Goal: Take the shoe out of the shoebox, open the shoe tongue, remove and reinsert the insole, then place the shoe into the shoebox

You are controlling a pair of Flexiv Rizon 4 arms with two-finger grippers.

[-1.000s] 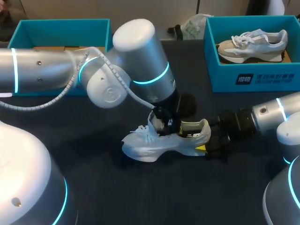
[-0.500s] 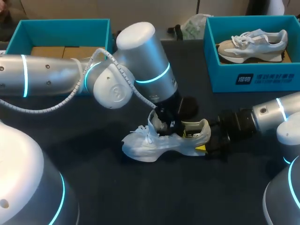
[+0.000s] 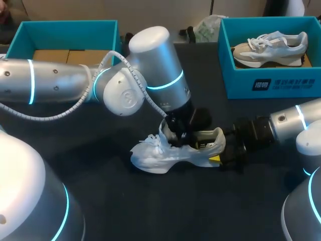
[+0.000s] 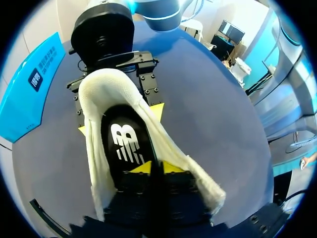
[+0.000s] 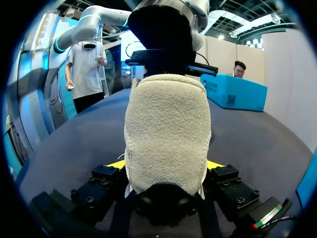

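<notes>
A white shoe [image 3: 165, 153] lies on its sole in the middle of the dark table, toe towards my left. My left gripper [image 3: 181, 135] reaches down into the shoe's mouth. In the left wrist view its yellow tips [image 4: 156, 167] stand a narrow gap apart over the black insole [image 4: 126, 146], which lies flat inside the shoe. Nothing shows between them. My right gripper [image 3: 220, 153] is at the heel, and in the right wrist view its fingers [image 5: 166, 166] press the fleecy heel [image 5: 166, 129] from both sides.
A teal shoebox [image 3: 271, 83] at the back right holds a second shoe [image 3: 271, 47]. Another teal box [image 3: 65, 30] stands at the back left with cardboard inside. A crumpled plastic bag [image 3: 208, 27] lies at the far edge.
My left arm's wrist and elbow have shifted a little to the right above the shoe. The shoe and my right arm have kept still.
</notes>
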